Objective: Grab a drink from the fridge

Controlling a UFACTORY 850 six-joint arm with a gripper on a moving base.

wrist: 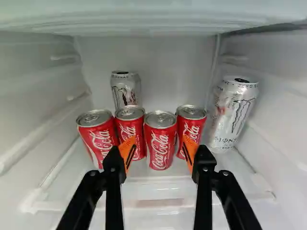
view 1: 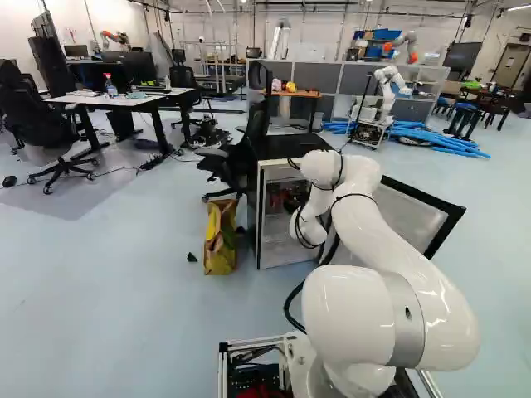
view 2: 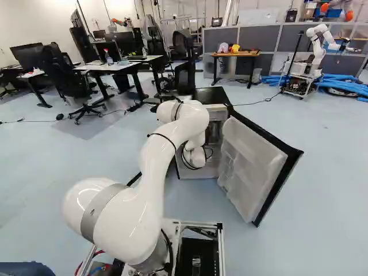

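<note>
One white arm (view 1: pixel 357 195) stands right of the middle in the left base view, its far end at the mouth of a fridge (view 1: pixel 286 148) whose door (view 1: pixel 406 211) hangs open. A yellow and brown bag (view 1: pixel 220 249) stands on the floor beside the fridge, and a black chair (view 1: pixel 245 157) is near it. Farther off, another robot (view 1: pixel 386 91) stands by blue tubes (view 1: pixel 431 137). In the right base view, the arm stands left of the middle and covers part of the fridge; the open door shows its pale inner side. In the wrist view, the end effector (wrist: pixel 159 153) is spread wide, with nothing gripped and orange pads (wrist: pixel 127 149) on its fingers. The drinks are inside the fridge: four red cans (wrist: pixel 99 139) form a row, an end one leaning. One inner red can (wrist: pixel 159 143) stands ahead of the gap between the fingers. A silver can (wrist: pixel 126 91) stands behind the row, and a taller white can (wrist: pixel 233 115) is beside it, near a side wall (wrist: pixel 276 100), tilted.
</note>
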